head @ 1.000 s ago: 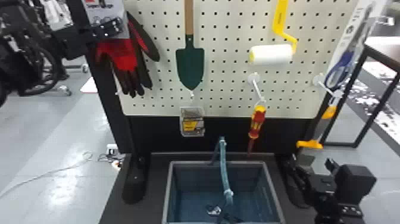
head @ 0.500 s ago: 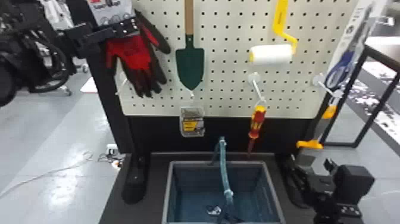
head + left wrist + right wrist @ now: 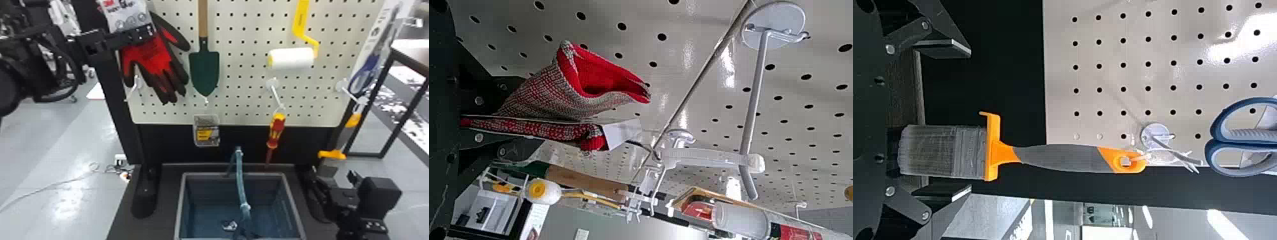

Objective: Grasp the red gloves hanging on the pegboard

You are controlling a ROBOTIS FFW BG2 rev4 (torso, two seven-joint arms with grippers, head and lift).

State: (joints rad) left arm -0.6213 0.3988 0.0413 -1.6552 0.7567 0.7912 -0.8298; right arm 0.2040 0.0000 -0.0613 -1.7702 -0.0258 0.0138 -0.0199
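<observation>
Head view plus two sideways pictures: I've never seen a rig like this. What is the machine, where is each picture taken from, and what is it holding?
It is a two-armed robot, and each black arm ends in a two-fingered claw. The wide picture comes from a camera on its head, looking down at a pegboard hung with tools: red gloves, a green trowel, a paint roller, a screwdriver, scissors and a brush with an orange handle. A grey bin stands below. The other two pictures come from cameras on the wrists and are shown turned sideways. The left claw is shut on the gloves' cuff, at the board's upper left. The right claw is open, facing the brush's bristles, and holds nothing.
</observation>
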